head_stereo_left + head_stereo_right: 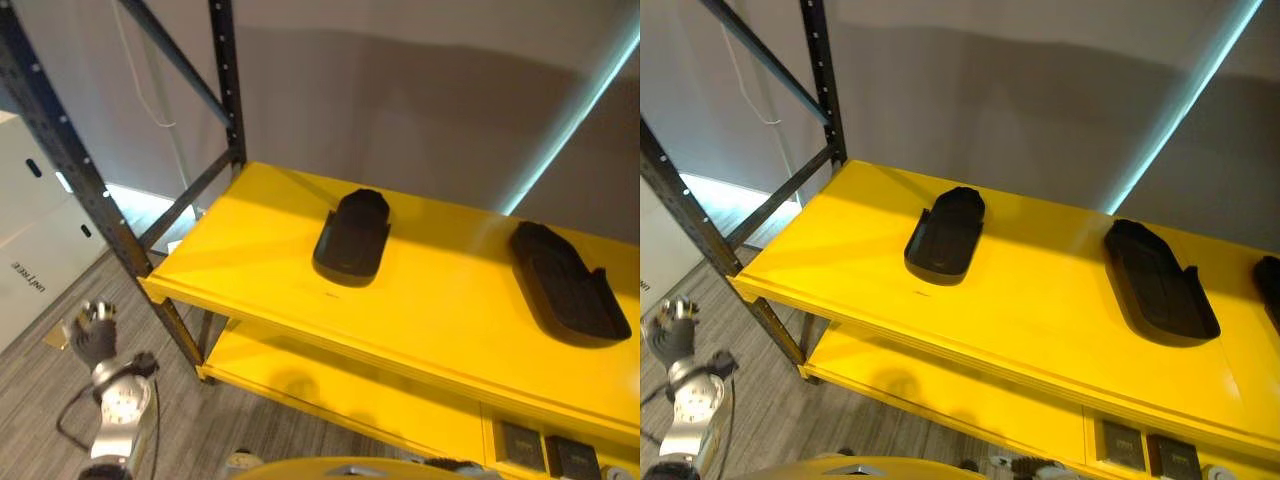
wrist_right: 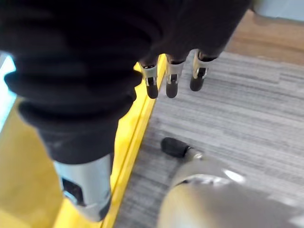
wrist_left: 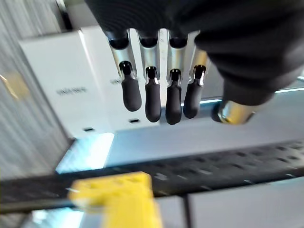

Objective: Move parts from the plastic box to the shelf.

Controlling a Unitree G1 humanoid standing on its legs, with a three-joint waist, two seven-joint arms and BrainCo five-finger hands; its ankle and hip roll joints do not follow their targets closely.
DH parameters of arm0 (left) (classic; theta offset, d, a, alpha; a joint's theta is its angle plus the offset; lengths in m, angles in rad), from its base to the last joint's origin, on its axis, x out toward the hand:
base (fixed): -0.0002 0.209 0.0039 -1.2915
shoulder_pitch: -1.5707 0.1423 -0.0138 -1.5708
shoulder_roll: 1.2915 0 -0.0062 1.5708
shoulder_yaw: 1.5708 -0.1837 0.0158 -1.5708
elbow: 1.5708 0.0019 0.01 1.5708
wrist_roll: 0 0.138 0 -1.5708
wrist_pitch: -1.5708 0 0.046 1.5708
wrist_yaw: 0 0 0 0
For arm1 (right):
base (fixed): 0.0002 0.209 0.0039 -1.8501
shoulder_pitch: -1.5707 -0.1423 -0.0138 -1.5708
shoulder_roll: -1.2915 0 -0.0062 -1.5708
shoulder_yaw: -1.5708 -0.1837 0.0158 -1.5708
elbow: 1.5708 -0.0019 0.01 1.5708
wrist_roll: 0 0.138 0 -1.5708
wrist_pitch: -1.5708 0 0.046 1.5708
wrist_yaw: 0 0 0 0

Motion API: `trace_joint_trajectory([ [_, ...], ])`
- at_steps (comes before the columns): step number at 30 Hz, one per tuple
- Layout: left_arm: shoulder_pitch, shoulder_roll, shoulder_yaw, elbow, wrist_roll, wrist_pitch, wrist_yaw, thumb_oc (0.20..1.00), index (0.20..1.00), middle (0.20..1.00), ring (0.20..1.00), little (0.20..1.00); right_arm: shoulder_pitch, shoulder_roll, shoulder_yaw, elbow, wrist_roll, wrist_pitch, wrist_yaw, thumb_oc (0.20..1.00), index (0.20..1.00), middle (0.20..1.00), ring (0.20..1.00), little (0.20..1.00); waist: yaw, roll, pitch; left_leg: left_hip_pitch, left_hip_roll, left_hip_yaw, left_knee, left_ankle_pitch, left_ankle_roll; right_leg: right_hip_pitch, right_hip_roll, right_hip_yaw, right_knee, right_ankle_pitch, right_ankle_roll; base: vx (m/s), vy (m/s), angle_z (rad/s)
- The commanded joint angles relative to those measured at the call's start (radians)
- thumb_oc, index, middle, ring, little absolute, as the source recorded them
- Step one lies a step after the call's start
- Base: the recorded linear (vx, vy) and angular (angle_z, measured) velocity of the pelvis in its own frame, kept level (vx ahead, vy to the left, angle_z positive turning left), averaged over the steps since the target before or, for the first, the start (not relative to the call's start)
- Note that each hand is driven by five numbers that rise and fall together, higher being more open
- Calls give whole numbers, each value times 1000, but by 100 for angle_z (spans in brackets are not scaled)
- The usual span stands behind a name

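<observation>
On the yellow metal shelf (image 1: 250, 240), 3 black moulded plastic parts (image 1: 352, 238) (image 1: 566, 281) sit at 12 and 3 o'clock. Left hand (image 3: 156, 92) at 8 o'clock, fingers loose, empty; right hand (image 2: 173, 76) also relaxed, empty.

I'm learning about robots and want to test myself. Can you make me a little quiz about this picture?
1. True or false: the left hand is holding a part.
2. What colour is the shelf? A red, B yellow, C blue.
3. Fill in: the left part lies on the shelf's ___ level (upper or lower).

Key
1. False: its fingers are curled and hold nothing.
2. B.
3. Upper.
</observation>
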Motion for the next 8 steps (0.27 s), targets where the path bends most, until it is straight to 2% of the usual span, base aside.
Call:
trace_joint_trajectory([
  [1,-98,-29,-77,-24,45,-78,-34,1000,1000,1000,1000,1000,-72,-16,27,29,37,20,19,1000,1000,1000,1000,1000,-16,36,83,1,-77,55,13,-36,69,65,51,5,23,-106,-58,-35,-3,21],
  [2,-88,-55,-80,32,-19,-78,-50,1000,1000,1000,1000,1000,-69,-11,31,27,37,21,21,1000,1000,1000,1000,1000,-14,35,85,2,-78,56,13,-37,70,67,49,2,22,-105,-54,-17,5,12],
  [3,-82,-70,-79,67,-63,-47,-45,1000,1000,1000,1000,1000,-66,-6,33,27,36,24,26,1000,1000,1000,1000,1000,-13,33,85,3,-79,55,12,-37,70,68,48,1,20,-104,-51,-15,8,9],
  [6,-72,-119,-52,198,-103,-36,-66,1000,1000,1000,1000,1000,-66,11,40,30,22,33,32,1000,1000,1000,1000,1000,-11,27,87,4,-80,57,13,-37,72,68,45,-1,21,-98,-45,-1,3,2],
  [8,-83,-172,-13,395,-122,16,-118,1000,1000,1000,1000,1000,-61,32,34,47,69,47,-1,1000,1000,1000,1000,1000,-15,14,86,2,-82,67,13,-39,79,61,40,4,20,-89,-35,9,13,-10],
])
